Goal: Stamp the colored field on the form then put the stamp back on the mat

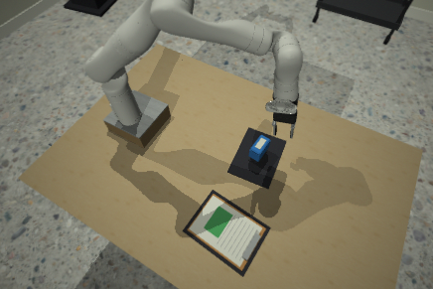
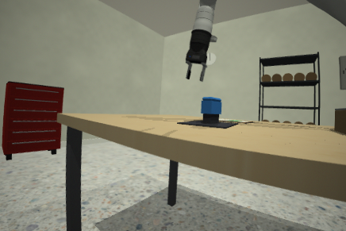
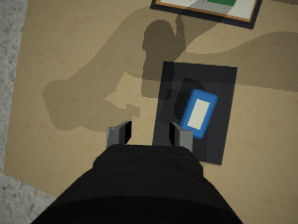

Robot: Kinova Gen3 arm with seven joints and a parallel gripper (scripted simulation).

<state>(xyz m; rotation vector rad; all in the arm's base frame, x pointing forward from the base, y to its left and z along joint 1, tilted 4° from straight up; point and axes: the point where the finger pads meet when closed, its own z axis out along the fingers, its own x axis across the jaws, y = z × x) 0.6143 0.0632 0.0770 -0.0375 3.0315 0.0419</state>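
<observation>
A blue stamp (image 1: 258, 147) (image 2: 211, 105) (image 3: 199, 113) with a pale label on top stands upright on a dark mat (image 1: 245, 167) (image 2: 228, 125) (image 3: 219, 84) on the wooden table. My gripper (image 1: 283, 132) (image 2: 195, 74) (image 3: 150, 129) is open and empty. It hangs well above the table, near the mat's far edge and to one side of the stamp. A clipboard form (image 1: 237, 241) (image 3: 186, 9) with a green field (image 1: 218, 221) (image 3: 220, 2) lies near the table's front edge, beyond the mat from the gripper.
The arm's base block (image 1: 137, 122) stands on the table's left part. A red drawer cabinet (image 2: 32, 117) and a black shelf rack (image 2: 288, 86) (image 1: 373, 3) stand on the floor away from the table. The table edge (image 2: 198, 157) is close in the exterior view.
</observation>
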